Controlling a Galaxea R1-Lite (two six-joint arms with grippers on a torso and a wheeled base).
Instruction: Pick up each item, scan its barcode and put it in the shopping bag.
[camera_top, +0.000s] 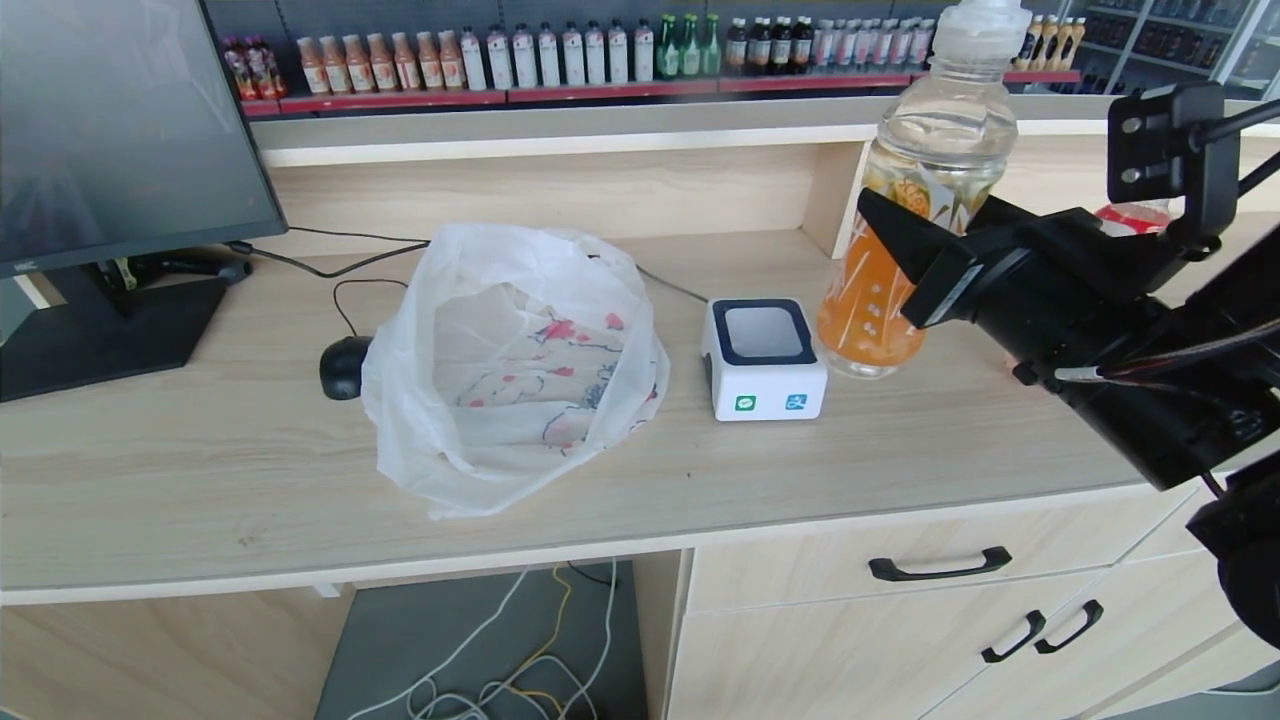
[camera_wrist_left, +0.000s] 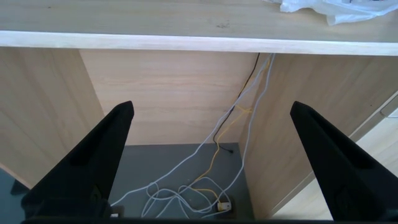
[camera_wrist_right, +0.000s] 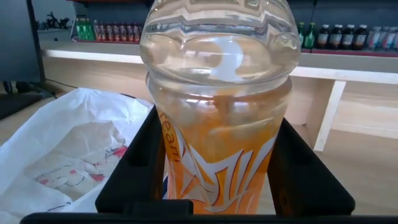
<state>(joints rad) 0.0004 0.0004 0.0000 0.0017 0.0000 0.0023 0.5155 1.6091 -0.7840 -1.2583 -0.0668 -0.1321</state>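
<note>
The right claw (camera_top: 905, 255) pinched the upright orange drink bottle (camera_top: 935, 150) around its middle. The scanner (camera_top: 763, 358) sat on the worktop (camera_top: 200, 450) just left of that claw, with the open shopping bag (camera_top: 510, 370) farther left. The left claw (camera_wrist_left: 211, 162) hung spread wide and empty, above and beyond the worktop's front edge.

the shopping bag (camera_top: 515, 370) sits mid-frame on the counter (camera_top: 200, 470), the mouse (camera_top: 343, 367) just left of it, the scanner (camera_top: 763, 358) just right. the monitor (camera_top: 120, 130) stands upper left. the bottle (camera_top: 920, 190), upper right beside the scanner, sits in the right gripper (camera_wrist_right: 214, 168).
</note>
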